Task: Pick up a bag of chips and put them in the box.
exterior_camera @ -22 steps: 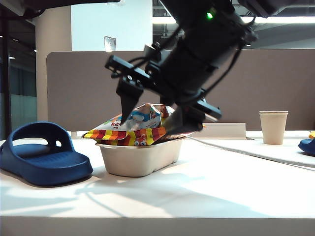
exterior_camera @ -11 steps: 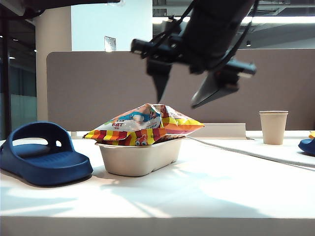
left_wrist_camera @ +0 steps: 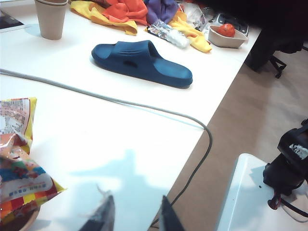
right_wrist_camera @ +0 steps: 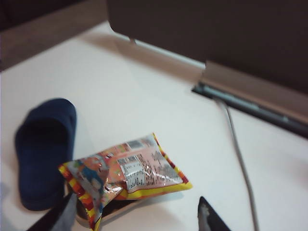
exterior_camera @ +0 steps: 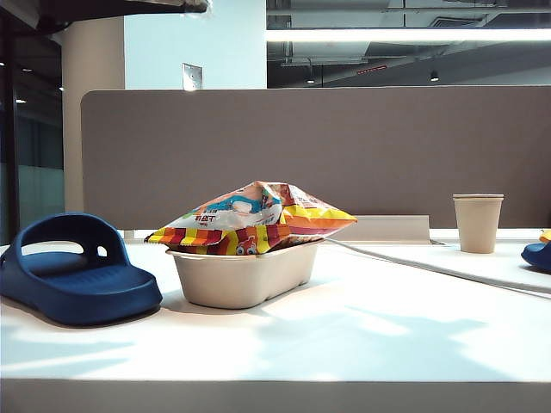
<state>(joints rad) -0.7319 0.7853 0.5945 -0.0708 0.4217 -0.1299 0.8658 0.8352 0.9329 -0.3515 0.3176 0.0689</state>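
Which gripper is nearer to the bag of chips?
Probably the right. The right gripper, open, is well clear of the bag of chips; the left gripper, open, is also up and away from the bag.

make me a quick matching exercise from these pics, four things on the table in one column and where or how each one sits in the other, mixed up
Things:
1. bag of chips
2. box
3. paper cup
4. blue slipper

Places or states:
A. upright, far right, near the partition
B. left of the box, on the table
C. lying across the box's rim, ends overhanging
D. mid-table, carrying the bag

Pairs: 1-C, 2-D, 3-A, 4-B
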